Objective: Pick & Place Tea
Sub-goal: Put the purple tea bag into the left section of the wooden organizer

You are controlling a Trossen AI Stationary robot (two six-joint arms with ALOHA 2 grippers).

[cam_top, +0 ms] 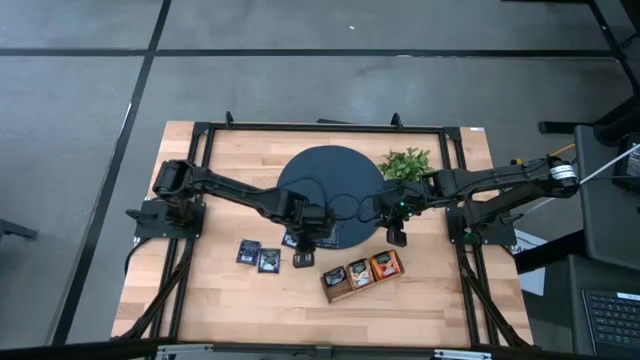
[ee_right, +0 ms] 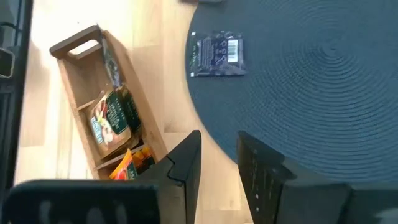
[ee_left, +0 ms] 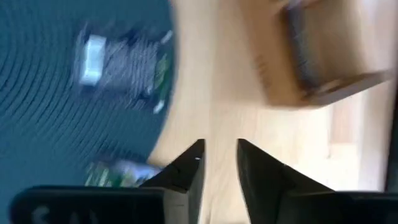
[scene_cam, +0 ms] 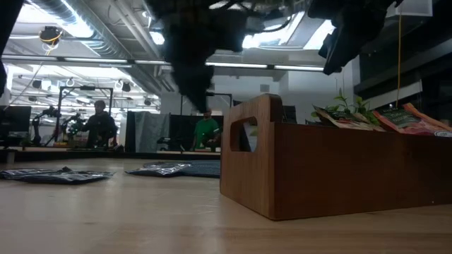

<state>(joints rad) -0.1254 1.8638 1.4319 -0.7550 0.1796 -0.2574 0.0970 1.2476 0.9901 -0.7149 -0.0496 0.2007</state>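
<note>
Nearest the front edge of the desk [cam_top: 230, 305] sits the wooden tray [cam_top: 361, 275], three compartments in a row, each showing a sachet standing in it: one dark, one beige-green, one orange [cam_top: 386, 264]. In the right wrist view the end compartment by the handle looks almost bare, only a thin dark packet edge showing.

Left of the tray, two dark sachets [cam_top: 258, 255] lie flat on the bare wood, just beside each other. A third dark one [cam_top: 302, 261] lies just under the left tool [cam_top: 306, 243], near the rim of the round dark mat [cam_top: 330, 195]. One more lies on the mat itself, label up [ee_right: 216, 55]; the left wrist view hints at another by the mat's edge, too blurred to be sure. So roughly seven packets countable — three in the tray, four loose.

The left tool hangs over the mat's front rim with its fingers [ee_left: 186, 171] slightly apart and nothing between them. The right tool [cam_top: 397, 236] hovers by the tray's far side, its fingers likewise parted around empty air.

I judge these packets very light, thin and crinkly, slick on wood — best pinched across an edge or corner, gently. At the far edge stands one leafy plant [cam_top: 405, 162].
</note>
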